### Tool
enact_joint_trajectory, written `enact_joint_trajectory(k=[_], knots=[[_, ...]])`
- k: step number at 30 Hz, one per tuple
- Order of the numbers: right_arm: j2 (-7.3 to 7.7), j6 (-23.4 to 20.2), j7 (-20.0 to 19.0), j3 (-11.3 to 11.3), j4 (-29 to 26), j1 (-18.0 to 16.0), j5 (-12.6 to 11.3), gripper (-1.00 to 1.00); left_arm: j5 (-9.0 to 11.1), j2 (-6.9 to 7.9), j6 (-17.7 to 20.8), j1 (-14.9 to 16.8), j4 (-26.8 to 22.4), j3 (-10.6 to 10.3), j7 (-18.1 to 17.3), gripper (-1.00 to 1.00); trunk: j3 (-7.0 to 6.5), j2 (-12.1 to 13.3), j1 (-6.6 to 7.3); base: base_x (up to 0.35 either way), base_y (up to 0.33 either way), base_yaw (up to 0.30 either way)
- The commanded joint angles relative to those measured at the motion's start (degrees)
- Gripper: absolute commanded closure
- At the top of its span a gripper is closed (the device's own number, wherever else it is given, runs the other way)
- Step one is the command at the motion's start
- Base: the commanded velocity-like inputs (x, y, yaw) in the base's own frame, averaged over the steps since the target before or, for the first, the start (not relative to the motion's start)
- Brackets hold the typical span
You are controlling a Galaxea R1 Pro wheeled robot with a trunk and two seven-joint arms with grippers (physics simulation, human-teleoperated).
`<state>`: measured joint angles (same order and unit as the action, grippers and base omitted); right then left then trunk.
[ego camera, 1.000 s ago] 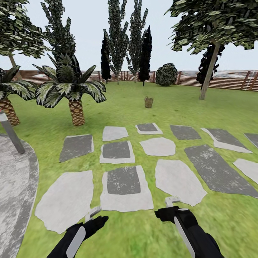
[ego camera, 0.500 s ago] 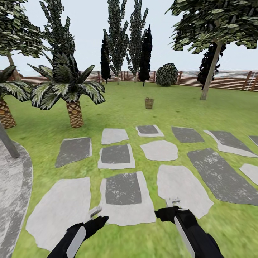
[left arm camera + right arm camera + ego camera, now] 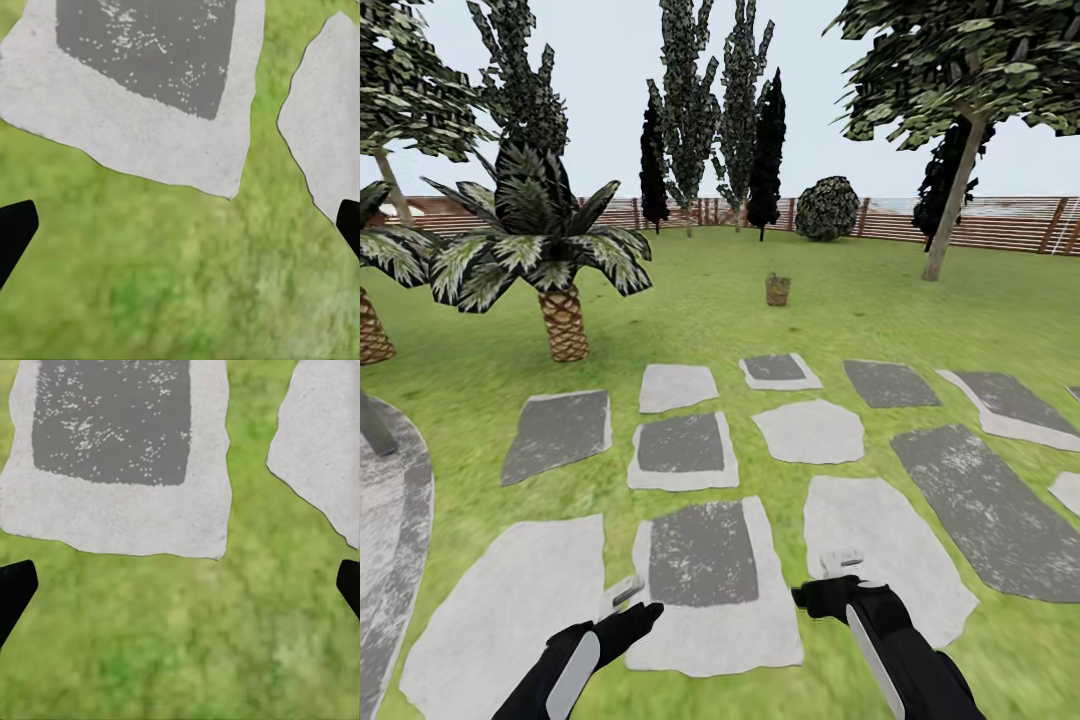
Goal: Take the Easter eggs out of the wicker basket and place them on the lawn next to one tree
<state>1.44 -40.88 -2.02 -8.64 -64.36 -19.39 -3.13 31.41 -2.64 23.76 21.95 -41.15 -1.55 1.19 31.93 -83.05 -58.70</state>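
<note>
Far ahead on the lawn point(image 3: 700, 300) stands the small brown wicker basket point(image 3: 777, 290), well beyond the stepping stones. The Easter eggs are hidden; the basket is too distant to see inside. A tree point(image 3: 952, 200) with a pale leaning trunk rises at the right, beyond the basket. My left gripper point(image 3: 622, 592) and right gripper point(image 3: 841, 562) hang low in front of me over the nearest stones, both open and holding nothing. In the wrist views the left gripper point(image 3: 180, 232) and right gripper point(image 3: 180, 592) have dark fingertips spread wide over grass.
Grey and white stepping stones point(image 3: 703, 552) cover the ground between me and the basket. Two palms point(image 3: 563, 320) stand at the left beside a paved curve point(image 3: 390, 560). Slim dark trees, a round bush point(image 3: 826, 208) and a slat fence point(image 3: 1000, 222) line the back.
The whole view has shifted: the stones have slid down the picture and the palms leftward, so the camera has advanced. Both arms keep the same pose.
</note>
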Motion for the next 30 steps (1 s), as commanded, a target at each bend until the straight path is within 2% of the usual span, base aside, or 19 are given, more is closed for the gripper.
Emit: enact_joint_trajectory(k=[1,30], knots=[[0.05,-0.3,0.1,-0.1,-0.1,0.0,-0.3,-1.0,0.3,0.01,0.2,0.0,-0.1,0.0,0.1,-1.0,0.06,0.0,-0.03,0.334,0.0,0.0],[0.05,-0.3,0.1,-0.1,-0.1,0.0,-0.3,-1.0,0.3,0.0,0.2,0.0,-0.1,0.0,0.1,-1.0,0.06,0.0,-0.03,0.334,0.0,0.0]])
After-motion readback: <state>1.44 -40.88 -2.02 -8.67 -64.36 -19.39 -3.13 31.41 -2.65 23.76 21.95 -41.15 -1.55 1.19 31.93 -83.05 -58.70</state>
